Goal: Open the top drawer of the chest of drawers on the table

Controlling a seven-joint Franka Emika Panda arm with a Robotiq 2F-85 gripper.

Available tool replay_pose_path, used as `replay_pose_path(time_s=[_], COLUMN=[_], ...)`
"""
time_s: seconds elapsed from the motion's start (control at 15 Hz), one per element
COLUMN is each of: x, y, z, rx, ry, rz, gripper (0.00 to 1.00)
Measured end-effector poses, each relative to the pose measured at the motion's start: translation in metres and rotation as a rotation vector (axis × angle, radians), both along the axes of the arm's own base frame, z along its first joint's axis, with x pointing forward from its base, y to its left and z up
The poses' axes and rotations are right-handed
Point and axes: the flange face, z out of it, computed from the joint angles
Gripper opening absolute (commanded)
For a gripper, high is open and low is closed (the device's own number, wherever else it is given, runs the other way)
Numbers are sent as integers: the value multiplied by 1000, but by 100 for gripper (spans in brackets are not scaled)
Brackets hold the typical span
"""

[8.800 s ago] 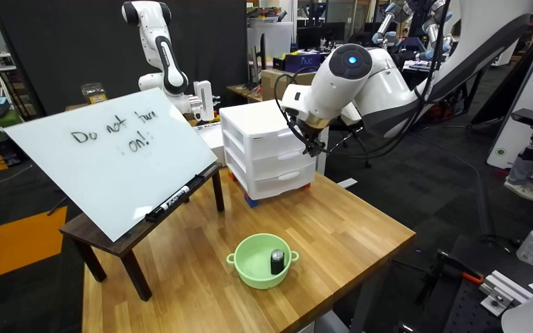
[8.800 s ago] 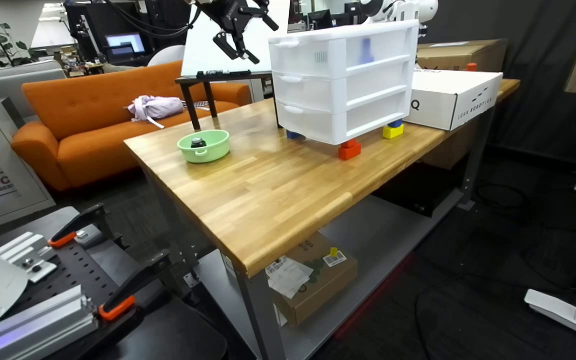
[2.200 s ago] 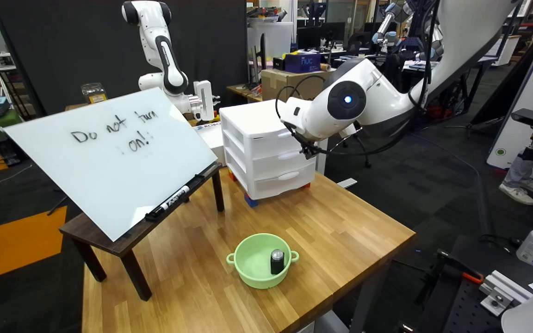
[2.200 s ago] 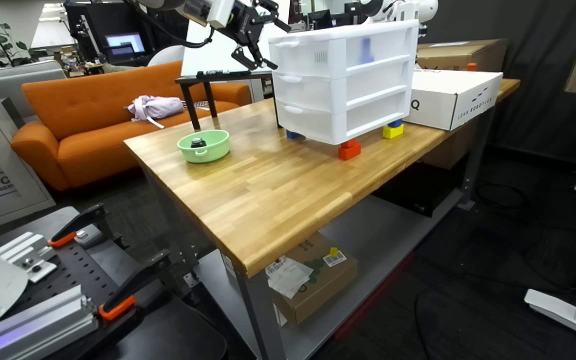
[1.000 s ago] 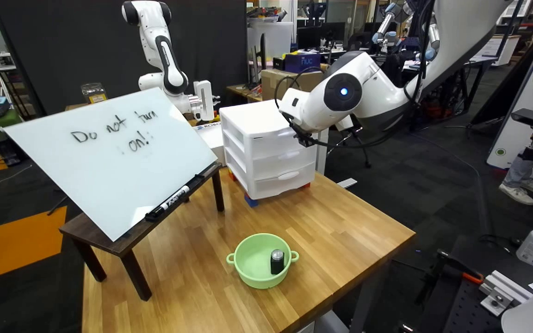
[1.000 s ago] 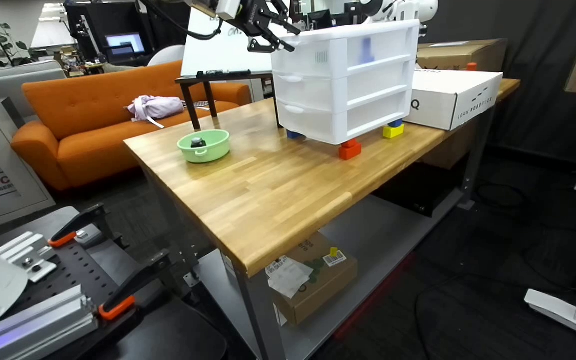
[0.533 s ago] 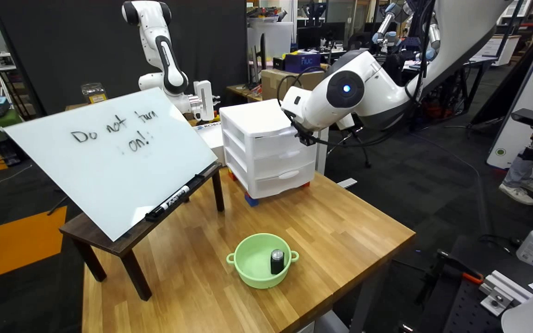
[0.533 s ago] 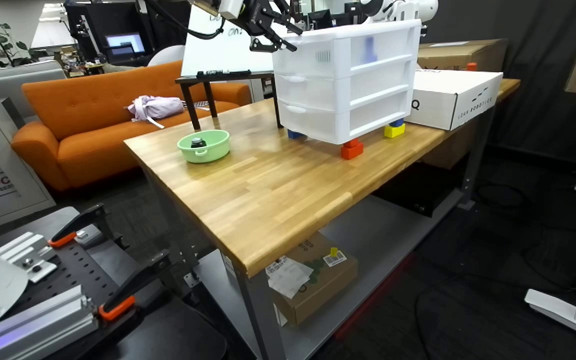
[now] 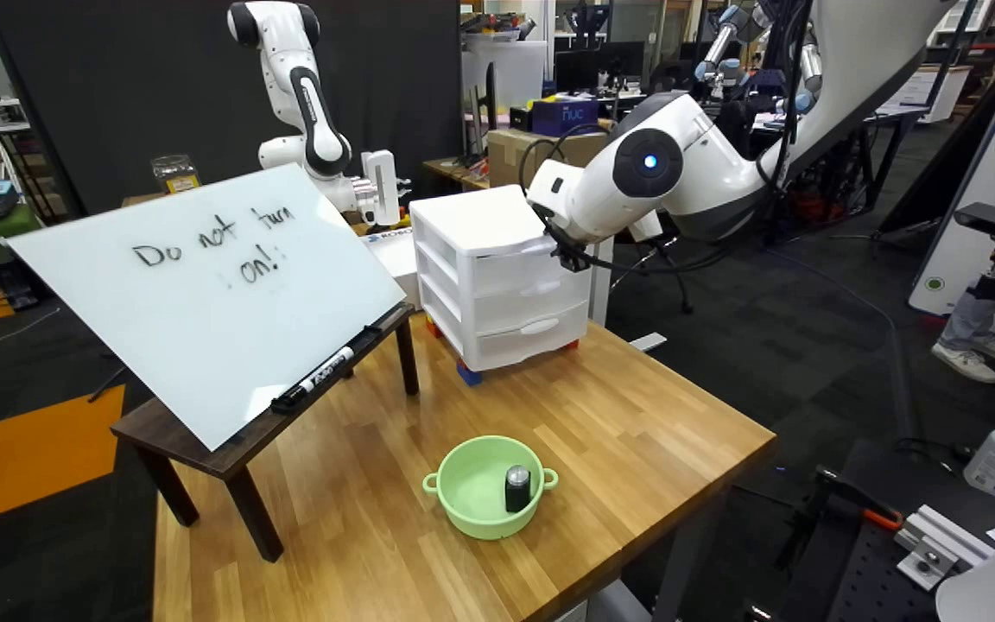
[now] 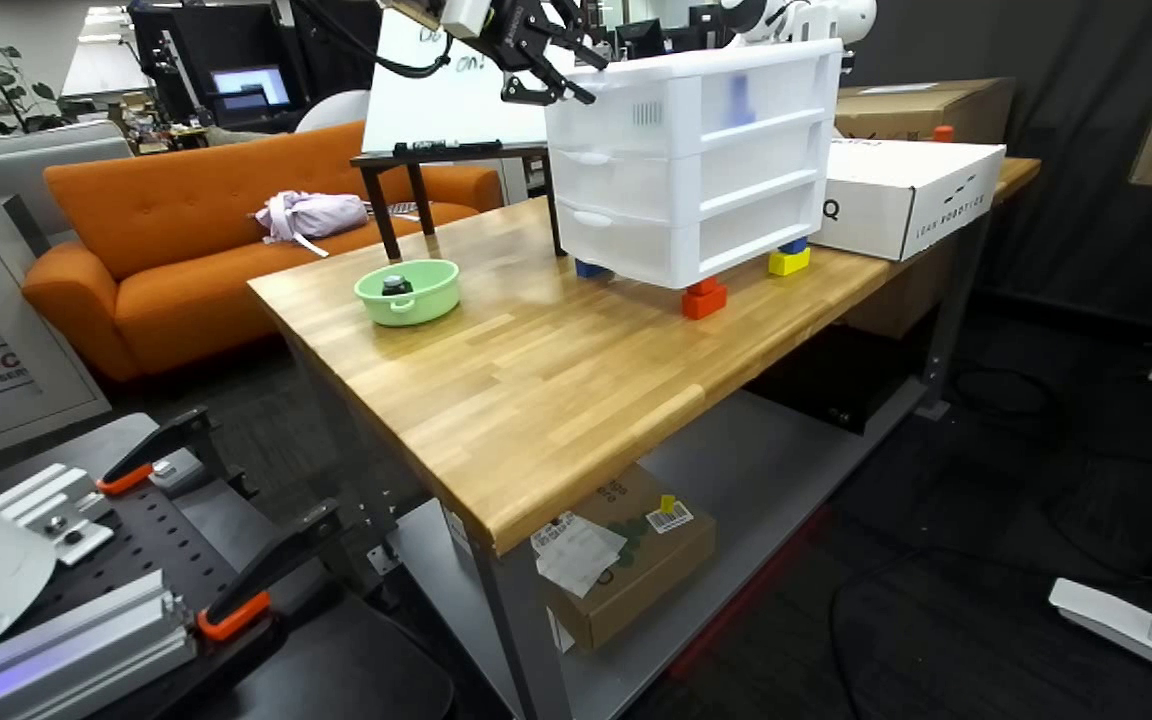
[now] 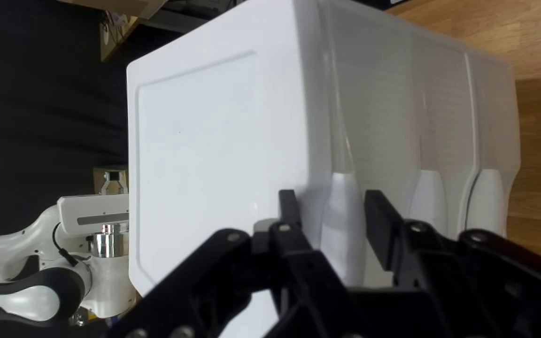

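The wood-plank table (image 10: 536,390) stands on dark flooring (image 10: 946,630), an orange sofa (image 10: 186,205) beyond.

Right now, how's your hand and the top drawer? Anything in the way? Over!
Hand astride the top handle, grip unclear. Top drawer looks shut. Green bowl low on the table, likely not in the way.

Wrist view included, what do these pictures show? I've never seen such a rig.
This is a robot arm. The wrist view comes from a camera on its wrist; both exterior views watch from outside. The end effector stands open around the handle of the top drawer in a white chest of drawers; a visible gap suggests nothing is held. Also on the wooden table: a green bowl containing a black object, and a whiteboard propped on a low dark table.
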Motion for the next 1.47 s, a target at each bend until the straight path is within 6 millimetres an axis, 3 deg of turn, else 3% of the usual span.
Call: replay_pose_path(time_s=[0.2,0.27,1.0,1.47], x=[0,0,0,-15], y=[-1,-3,-4,2], z=[-1,-3,-3,-3], rx=[6,8,14,7], ry=[3,9,10,19], rz=[2,1,4,12], gripper=[1,5,5,5])
